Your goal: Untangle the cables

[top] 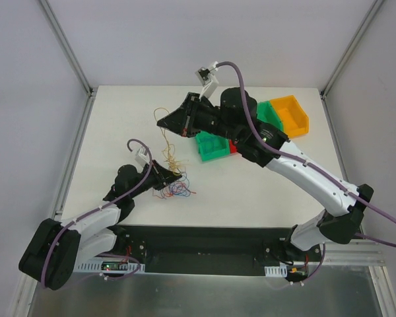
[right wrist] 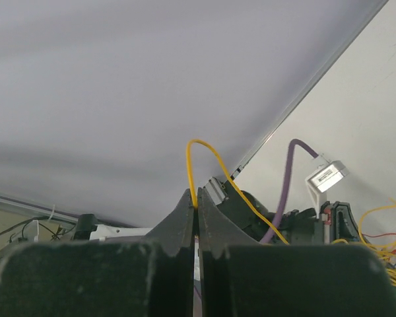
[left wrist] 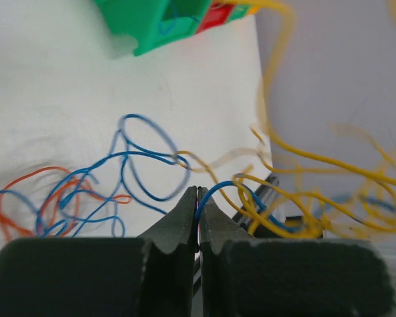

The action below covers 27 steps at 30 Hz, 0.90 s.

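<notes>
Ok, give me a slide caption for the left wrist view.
Left gripper shut on a blue cable beside looping yellow cables, green bin beyond.

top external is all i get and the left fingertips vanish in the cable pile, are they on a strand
observer: Yes, the left gripper is shut on a blue cable.
operator: and the right one
observer: The right gripper is shut on a yellow cable that arcs up over its fingertips.
operator: is blue free near the left pinch
observer: No, yellow strands cross it just right of the pinch.
</notes>
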Available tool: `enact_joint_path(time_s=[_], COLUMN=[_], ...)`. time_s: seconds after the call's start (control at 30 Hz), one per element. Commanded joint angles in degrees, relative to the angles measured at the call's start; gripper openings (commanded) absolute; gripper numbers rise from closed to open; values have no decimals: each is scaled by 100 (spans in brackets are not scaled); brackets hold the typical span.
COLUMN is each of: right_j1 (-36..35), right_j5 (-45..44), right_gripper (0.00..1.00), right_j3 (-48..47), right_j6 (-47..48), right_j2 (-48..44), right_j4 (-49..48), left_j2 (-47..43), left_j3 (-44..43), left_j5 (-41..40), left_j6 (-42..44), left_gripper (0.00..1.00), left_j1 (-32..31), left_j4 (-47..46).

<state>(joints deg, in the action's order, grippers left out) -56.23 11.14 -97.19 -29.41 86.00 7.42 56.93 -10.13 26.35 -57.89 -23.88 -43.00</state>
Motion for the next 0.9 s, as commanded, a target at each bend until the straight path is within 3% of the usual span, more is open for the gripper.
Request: enact_joint_path(time_s=[0.0,0.17,0.33,0.53,0.7,0.87], right_j1=[-90,-55,199,543,543,543], right_j5=[-94,-436,-358,-341,-51,82], right_gripper=[1,1,1,1,1,1], right_j3=[-765,-2117,-2910,-2596,-2007,-1716], right_j6=[251,971,1227,1245,1087,1165], right_j2=[-294,-268,-232,-513,-663,-707], right_j4=[285,1365,1807,1974,1675,1710], left_j2=[310,372,-321,-832,-1156,-2061], left_j3=[-104,134,169,-242,-648,-744], left_j5=[-928,-1105,-1816,-1801,-545,-323], left_j6=[-152,-267,23,619,1130,1279], left_gripper=[0,0,0,0,1,0], left_j1=[251,919,1060,1184,1184,1184], left_j4=[537,1011,2223,2980,3211,3490])
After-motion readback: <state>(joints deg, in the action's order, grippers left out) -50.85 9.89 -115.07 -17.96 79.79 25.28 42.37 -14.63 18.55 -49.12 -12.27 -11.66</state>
